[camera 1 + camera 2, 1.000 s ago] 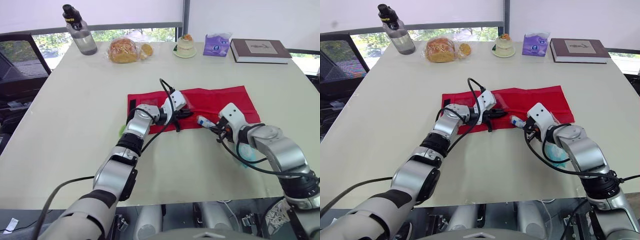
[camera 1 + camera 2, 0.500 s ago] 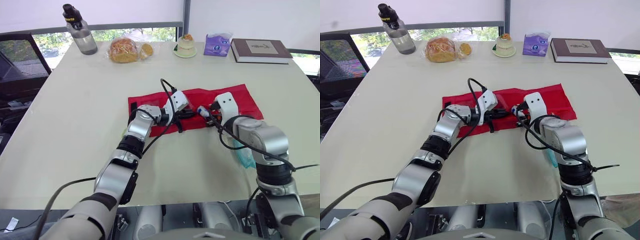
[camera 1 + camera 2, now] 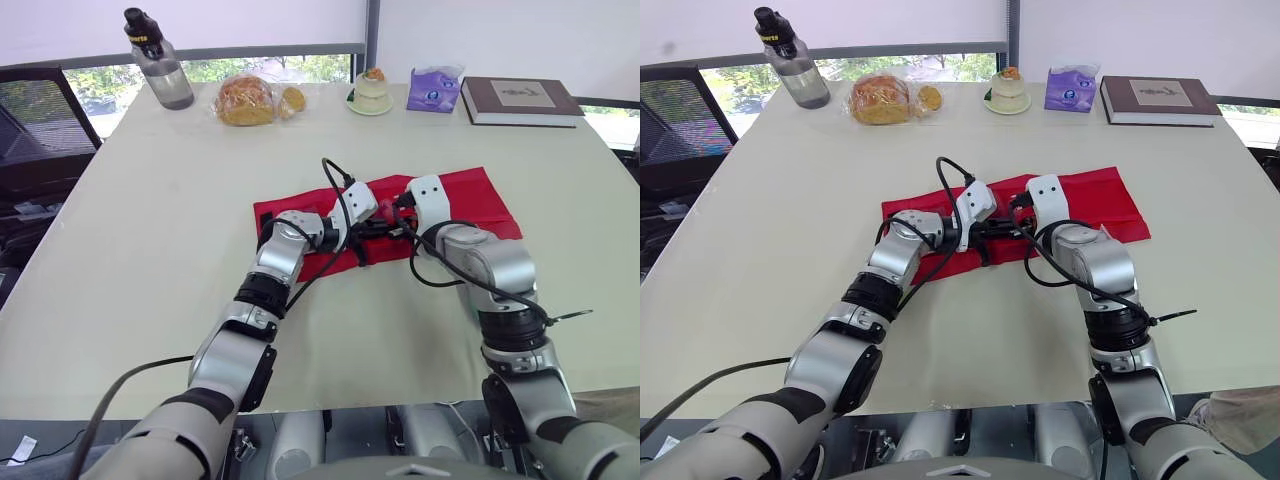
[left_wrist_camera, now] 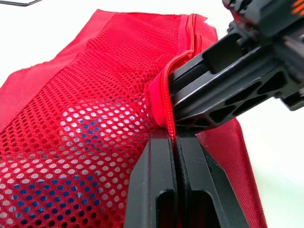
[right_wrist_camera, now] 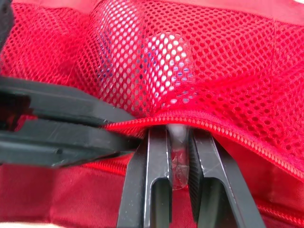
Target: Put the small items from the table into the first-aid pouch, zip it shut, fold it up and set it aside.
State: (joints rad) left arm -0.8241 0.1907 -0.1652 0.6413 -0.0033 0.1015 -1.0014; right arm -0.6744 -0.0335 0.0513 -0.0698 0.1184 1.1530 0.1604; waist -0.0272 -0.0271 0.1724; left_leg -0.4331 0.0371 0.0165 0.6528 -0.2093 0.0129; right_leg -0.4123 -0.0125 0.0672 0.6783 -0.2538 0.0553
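The red first-aid pouch (image 3: pixel 470 195) lies spread open in the middle of the worktop (image 3: pixel 150 250). The left hand (image 4: pixel 173 137) is clamped on the zipper edge of its mesh pocket (image 4: pixel 95 109). Touching it, the right hand (image 5: pixel 178 135) grips a small clear tube (image 5: pixel 178 164) at the pocket's opening.

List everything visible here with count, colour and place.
table: one, beige, under everything
first-aid pouch: one, red, table centre
small item: one, whitish, at the pouch's mesh pocket opening
water bottle: one, grey, black cap, far left corner
bagged bread: one, golden, far edge beside bottle
cake on plate: one, pale, far edge centre
tissue pack: one, purple, right of cake
book: one, brown, far right corner
office chair: one, black, left of table
left hand: one, black fingers, shut on pouch's zip edge
right hand: one, black fingers, shut on small item
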